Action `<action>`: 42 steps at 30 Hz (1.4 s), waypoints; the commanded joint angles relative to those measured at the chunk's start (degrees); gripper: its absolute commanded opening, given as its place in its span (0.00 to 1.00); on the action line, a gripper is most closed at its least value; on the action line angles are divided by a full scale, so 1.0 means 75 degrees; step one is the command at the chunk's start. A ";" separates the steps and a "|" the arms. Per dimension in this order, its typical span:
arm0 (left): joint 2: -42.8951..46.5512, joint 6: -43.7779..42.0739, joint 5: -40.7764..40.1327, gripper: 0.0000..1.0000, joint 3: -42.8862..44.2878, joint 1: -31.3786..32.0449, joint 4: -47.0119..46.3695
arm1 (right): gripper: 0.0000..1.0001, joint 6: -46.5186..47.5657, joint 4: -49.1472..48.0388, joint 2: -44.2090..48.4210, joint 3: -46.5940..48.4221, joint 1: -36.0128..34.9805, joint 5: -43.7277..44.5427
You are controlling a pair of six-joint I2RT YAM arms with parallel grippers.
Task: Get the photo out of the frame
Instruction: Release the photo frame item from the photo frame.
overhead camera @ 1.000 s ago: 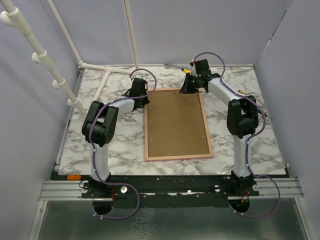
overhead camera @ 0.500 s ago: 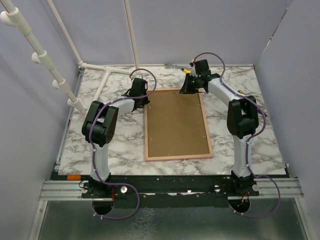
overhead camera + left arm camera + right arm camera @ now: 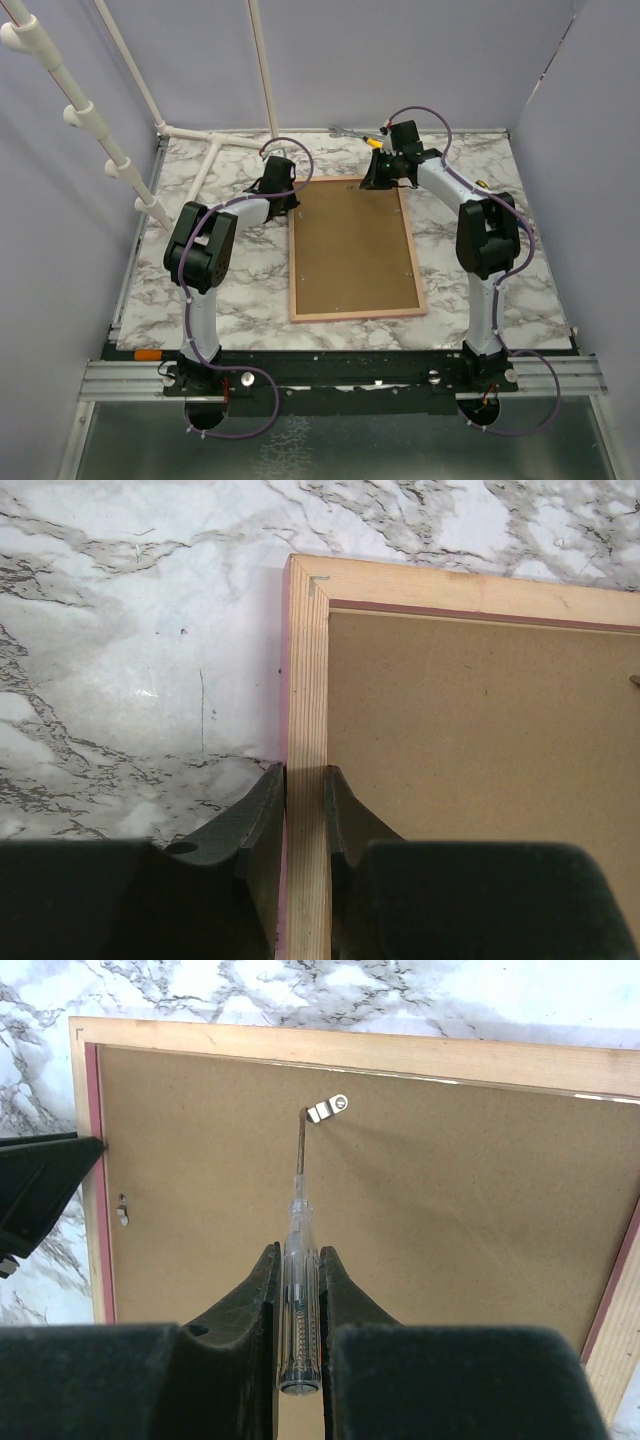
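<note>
The frame (image 3: 352,250) lies back-up near the middle of the marble desk (image 3: 240,290), its long sides running away from the arm bases. Bare marble shows on all four sides of it, with broad strips to its left and right and narrower ones along its near and far edges. Lilac walls close the desk on the left, far and right sides. White pipes (image 3: 205,165) lie across the far-left corner, apart from the frame.

The left gripper (image 3: 305,780) sits at the frame's left rail by the far-left corner, its jaws narrow and clamped across the pale wooden rail. The right gripper (image 3: 299,1260) hangs over the far end of the frame, its jaws pinched on a clear-handled screwdriver (image 3: 300,1220) whose tip meets a small metal clip (image 3: 328,1109) near the far rail.

The frame's back is flat brown fibreboard set inside light wood rails with mitred corners. A thin pink line runs along their edges.
</note>
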State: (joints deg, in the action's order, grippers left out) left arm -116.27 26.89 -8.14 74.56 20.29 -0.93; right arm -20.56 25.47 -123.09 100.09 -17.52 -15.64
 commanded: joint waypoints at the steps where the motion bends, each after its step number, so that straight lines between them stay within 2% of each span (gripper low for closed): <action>1: -0.0088 -0.0059 -0.0343 0.15 0.0206 -0.0022 0.0112 | 0.01 0.0183 0.0794 0.0210 -0.0297 -0.0008 0.0442; 11: -0.0059 -0.0070 -0.0362 0.15 0.0196 -0.0021 0.0112 | 0.01 0.0216 0.0640 0.0465 -0.0408 -0.0008 0.0558; 20: -0.0045 -0.0070 -0.0321 0.15 0.0195 -0.0015 0.0112 | 0.00 0.0448 0.0105 0.0801 -0.0473 -0.0008 -0.0662; 24: 0.0014 -0.0070 -0.0338 0.16 0.0155 -0.0011 0.0112 | 0.00 0.0469 -0.0068 0.1105 -0.0688 -0.0008 -0.0827; 42: 0.0920 -0.0141 -0.0797 0.24 -0.0265 0.0234 0.0100 | 0.01 -0.0179 -0.1148 0.3904 -0.3932 -0.0004 0.1129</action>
State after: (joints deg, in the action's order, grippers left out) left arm -114.65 26.46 -11.25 73.19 21.37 0.32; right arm -20.08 19.70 -98.17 74.13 -17.56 -12.71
